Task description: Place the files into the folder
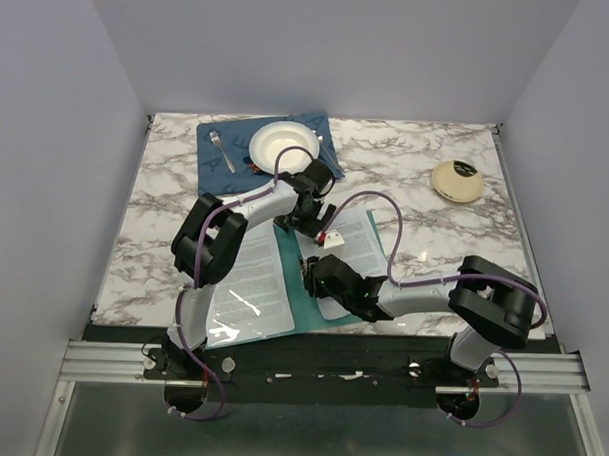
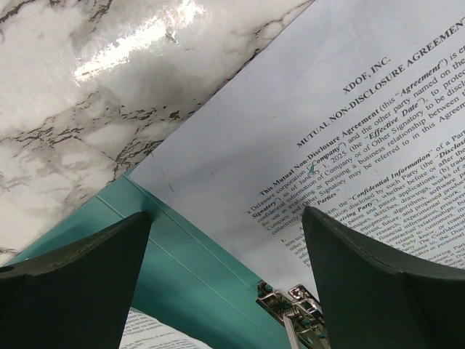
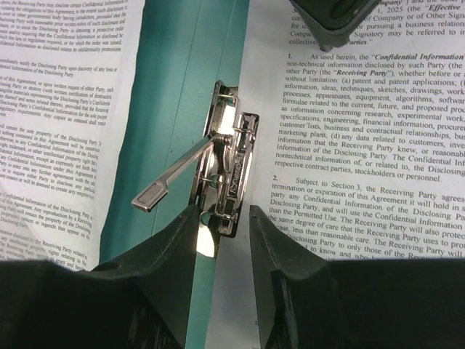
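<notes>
Marble table (image 1: pixel 417 152), teal folder (image 1: pixel 302 300) lying open at lower centre under both arms.
Placemat (image 1: pixel 211 170), plate (image 1: pixel 283 144) and fork (image 1: pixel 221 150) sit upper left, a tan disc (image 1: pixel 458 180) upper right. Files (image 1: pixel 364 242), in dense black print, lie on the folder's right half. Left gripper (image 2: pixel 227 218) hangs spread wide above the page corner; right gripper (image 3: pixel 222 212) stands part open — closing in — astride the metal clip (image 3: pixel 229 167).

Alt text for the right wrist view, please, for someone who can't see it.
The right gripper, its two dark jaws parted, flanks the near end of the metal spine clip, whose lever is raised, on the open teal folder. The printed files lie flat on both sides of the spine.
</notes>
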Controlling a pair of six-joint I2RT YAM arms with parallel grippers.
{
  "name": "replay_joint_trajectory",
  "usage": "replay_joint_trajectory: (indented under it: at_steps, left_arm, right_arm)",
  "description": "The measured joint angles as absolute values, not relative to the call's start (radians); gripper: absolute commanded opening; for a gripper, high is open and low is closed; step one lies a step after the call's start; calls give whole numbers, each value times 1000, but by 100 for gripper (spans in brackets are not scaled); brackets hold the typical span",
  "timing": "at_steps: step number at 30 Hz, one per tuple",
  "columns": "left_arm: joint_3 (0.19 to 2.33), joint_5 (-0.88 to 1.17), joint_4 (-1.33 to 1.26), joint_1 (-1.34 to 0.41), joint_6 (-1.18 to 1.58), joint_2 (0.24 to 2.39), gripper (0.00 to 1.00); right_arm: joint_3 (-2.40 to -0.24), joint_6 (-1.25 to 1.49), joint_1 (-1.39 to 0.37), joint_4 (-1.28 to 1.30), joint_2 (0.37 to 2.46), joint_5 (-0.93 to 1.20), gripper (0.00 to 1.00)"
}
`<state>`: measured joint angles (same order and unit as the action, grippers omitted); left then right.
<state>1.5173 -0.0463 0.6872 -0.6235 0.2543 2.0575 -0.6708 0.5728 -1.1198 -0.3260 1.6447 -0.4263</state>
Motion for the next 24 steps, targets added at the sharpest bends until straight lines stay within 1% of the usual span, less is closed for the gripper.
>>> replay_joint_trajectory:
  at_steps: [5, 11, 13, 14, 17, 18, 20, 24]
  left_arm:
    - [1515, -46, 685, -624, 254, 2056, 99]
    - [1509, -47, 680, -623, 254, 2053, 99]
    - [1508, -47, 679, -623, 254, 2052, 99]
    - [1507, -47, 679, -623, 254, 2052, 99]
    - [1507, -47, 678, -623, 254, 2051, 99]
    - [1507, -47, 678, -623, 254, 2051, 99]
    - [1504, -47, 676, -623, 254, 2049, 99]
    - [1501, -48, 675, -623, 254, 2048, 99]
  right_arm:
    - [-650, 576, -1129, -299, 1588, -433, 40]
    - [-622, 543, -1131, -323, 1435, -439, 40]
    - [-622, 521, -1131, -357, 1417, -451, 36]
    - [-624, 511, -1131, -365, 1418, -462, 36]
    - [-630, 514, -1131, -346, 1438, -527, 45]
    - [-634, 529, -1131, -325, 1446, -565, 51]
    - [-642, 577, -1128, -256, 1458, -643, 55]
    - [-654, 727, -1097, -51, 1467, -776, 67]
